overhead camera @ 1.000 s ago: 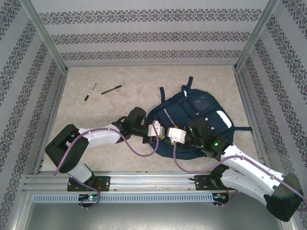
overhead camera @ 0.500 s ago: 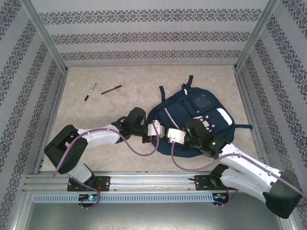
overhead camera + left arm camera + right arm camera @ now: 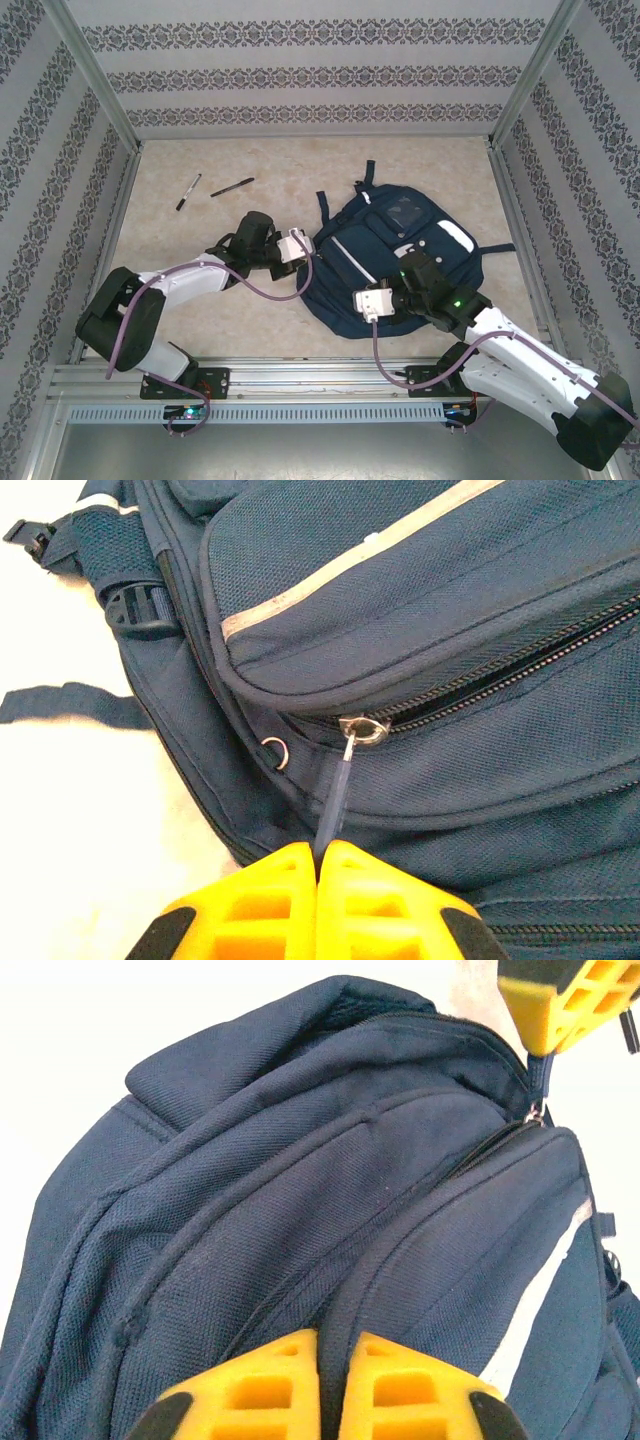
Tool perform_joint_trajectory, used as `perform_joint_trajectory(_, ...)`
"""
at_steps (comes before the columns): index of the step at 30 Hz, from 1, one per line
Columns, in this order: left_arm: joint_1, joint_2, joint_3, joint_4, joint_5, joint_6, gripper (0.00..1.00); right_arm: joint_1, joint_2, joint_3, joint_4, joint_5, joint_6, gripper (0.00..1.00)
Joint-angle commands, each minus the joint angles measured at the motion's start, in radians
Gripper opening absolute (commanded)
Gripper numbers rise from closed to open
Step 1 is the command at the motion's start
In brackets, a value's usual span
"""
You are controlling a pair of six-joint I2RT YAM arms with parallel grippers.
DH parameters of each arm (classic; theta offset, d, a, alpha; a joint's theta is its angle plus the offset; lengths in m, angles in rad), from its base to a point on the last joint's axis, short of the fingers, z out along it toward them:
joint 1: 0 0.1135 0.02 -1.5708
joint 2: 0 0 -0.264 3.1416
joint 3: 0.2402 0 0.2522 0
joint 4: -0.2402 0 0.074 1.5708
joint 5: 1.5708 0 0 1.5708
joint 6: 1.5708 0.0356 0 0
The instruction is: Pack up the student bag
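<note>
Left tool (image 3: 318,852) pinches the zip pull (image 3: 336,790); the zip (image 3: 500,668) runs toward the right tool (image 3: 333,1345), which clamps a seam of the bag (image 3: 250,1190).

The student bag (image 3: 400,250) takes up the desk's (image 3: 290,160) middle and right. Its strap (image 3: 497,248) reaches toward the right wall (image 3: 585,200), narrowing that lane. 2 pens (image 3: 232,186) lie far left, with open desk between them and the bag. The left arm (image 3: 190,280) bars the near-left approach, left fingers (image 3: 270,880) pinching the zipper pull (image 3: 335,790). The right arm (image 3: 500,340) bars the near-right, right fingers (image 3: 270,1370) pinching the bag's near edge. The far strip is free.
</note>
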Motion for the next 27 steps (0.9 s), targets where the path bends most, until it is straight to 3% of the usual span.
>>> perform_joint_trajectory(1,0.002,-0.061,-0.03,-0.008,0.022,-0.038,0.0,-0.021,-0.013,-0.022,0.03,-0.081,0.137,0.41)
perform_joint_trajectory(2,-0.021,-0.074,-0.042,0.022,0.042,-0.076,0.0,-0.022,-0.008,-0.023,0.096,-0.098,0.256,0.47)
perform_joint_trajectory(5,-0.128,-0.099,-0.056,0.06,0.015,-0.135,0.0,0.0,0.029,0.014,0.254,-0.108,0.59,0.53)
perform_joint_trajectory(7,-0.185,-0.105,-0.051,0.064,0.002,-0.165,0.0,0.042,0.059,0.029,0.325,-0.001,0.705,0.57)
perform_joint_trajectory(12,-0.243,-0.143,-0.098,0.213,-0.013,-0.306,0.0,0.053,0.176,0.035,0.375,0.172,0.708,0.58)
perform_joint_trajectory(15,-0.252,-0.179,-0.125,0.25,-0.039,-0.331,0.0,0.045,0.251,0.052,0.379,0.134,0.719,0.58)
perform_joint_trajectory(17,-0.251,-0.195,-0.134,0.214,-0.099,-0.316,0.0,0.047,0.289,0.064,0.375,0.071,0.731,0.58)
perform_joint_trajectory(20,-0.233,-0.201,-0.137,0.154,-0.18,-0.323,0.01,0.064,0.338,0.079,0.372,0.08,0.762,0.58)
perform_joint_trajectory(23,-0.212,-0.171,-0.112,0.113,-0.377,-0.505,0.54,0.089,0.371,0.092,0.354,0.184,0.744,0.57)
perform_joint_trajectory(25,-0.202,-0.154,-0.058,0.015,-0.51,-0.644,0.57,0.108,0.398,0.107,0.334,0.273,0.722,0.56)
perform_joint_trajectory(26,-0.193,-0.147,-0.03,-0.031,-0.516,-0.668,0.59,0.115,0.414,0.118,0.319,0.303,0.713,0.56)
perform_joint_trajectory(27,-0.187,-0.144,-0.006,-0.068,-0.501,-0.681,0.68,0.123,0.426,0.129,0.305,0.317,0.715,0.57)
